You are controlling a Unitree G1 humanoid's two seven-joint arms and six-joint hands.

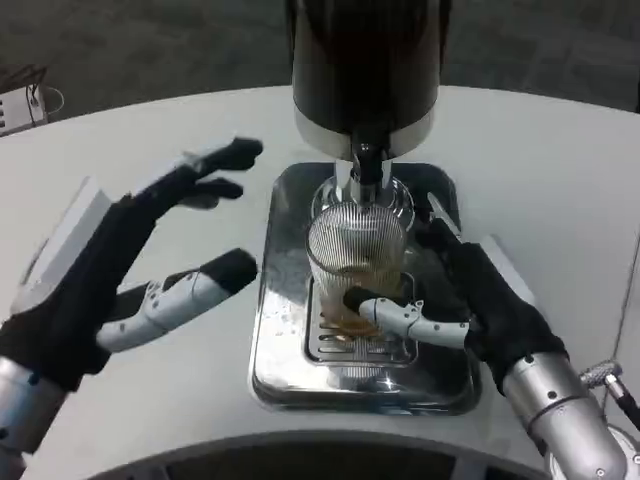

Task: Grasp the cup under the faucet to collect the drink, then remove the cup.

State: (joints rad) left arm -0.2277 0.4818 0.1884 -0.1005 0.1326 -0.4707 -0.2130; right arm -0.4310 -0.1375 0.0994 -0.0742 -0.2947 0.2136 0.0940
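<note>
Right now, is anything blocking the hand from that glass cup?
No. The right hand is open at the cup on the drip tray beneath the faucet. The left hand hovers open beside it.

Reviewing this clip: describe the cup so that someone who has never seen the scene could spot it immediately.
Start at the dark drink dispenser at the top centre of the white table; below its faucet lies a shiny metal drip tray. On the tray's grate stands the cup, with the right hand open beside it. It is the only clear, ribbed glass there, with a little brownish liquid at its bottom.
</note>
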